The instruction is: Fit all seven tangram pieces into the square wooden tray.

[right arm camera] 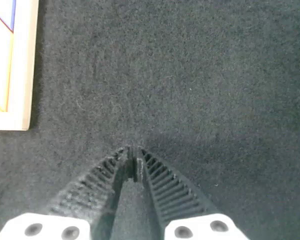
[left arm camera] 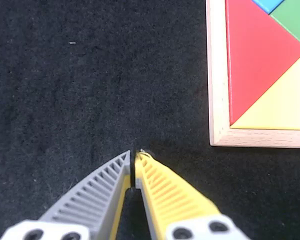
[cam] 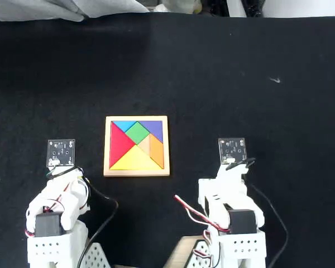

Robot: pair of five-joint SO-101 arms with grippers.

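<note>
Closest up, left pincer (left arm camera: 134,162): closed tip to tip on nothing, low over black cloth (left arm camera: 65,100). Same for right pincer (right arm camera: 134,157), empty and pressed together. Between the two and slightly ahead of both: square wooden tray (cam: 137,172), near each, touching neither. Inside, seven tangram pieces (cam: 156,153) lying flat and flush, red triangle (cam: 120,143), yellow triangle (cam: 136,159) and green square (cam: 137,133) among them.

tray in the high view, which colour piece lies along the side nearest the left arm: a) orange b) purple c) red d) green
c, the red triangle sits with its long edge against that side of the tray.
</note>
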